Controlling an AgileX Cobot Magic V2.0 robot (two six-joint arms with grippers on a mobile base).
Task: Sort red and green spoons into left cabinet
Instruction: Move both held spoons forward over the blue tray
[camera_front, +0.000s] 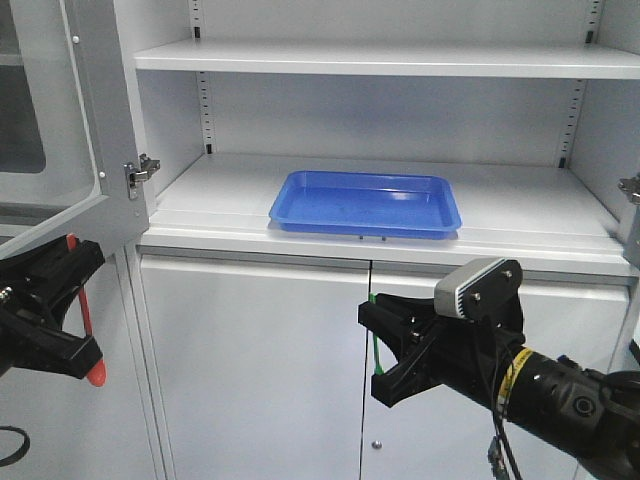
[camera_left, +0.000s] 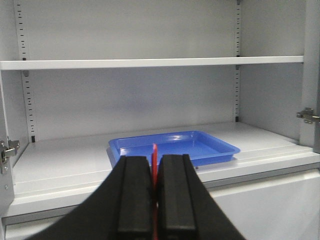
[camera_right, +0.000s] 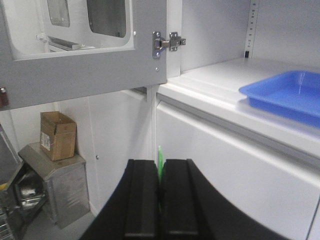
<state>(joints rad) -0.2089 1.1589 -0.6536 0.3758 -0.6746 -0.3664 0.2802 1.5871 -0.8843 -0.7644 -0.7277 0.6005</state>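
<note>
The red spoon (camera_front: 85, 310) stands upright in my left gripper (camera_front: 88, 305), which is shut on its handle at the far left, below the shelf level of the left cabinet (camera_front: 200, 195). In the left wrist view the red spoon (camera_left: 154, 152) sticks up between the shut fingers of the left gripper (camera_left: 154, 167) and faces the open shelves. My right gripper (camera_front: 385, 345) is shut on the green spoon (camera_front: 374, 335) in front of the lower doors. The right wrist view shows the green spoon (camera_right: 160, 159) pinched in the right gripper (camera_right: 160, 175).
A blue tray (camera_front: 440, 222) sits on the middle shelf near its front edge. The glass-paned upper door (camera_front: 100, 120) stands open at the left, just above my left gripper. The lower doors (camera_front: 260, 370) are shut. A cardboard box (camera_right: 57, 135) rests on a metal case (camera_right: 55, 185) on the floor.
</note>
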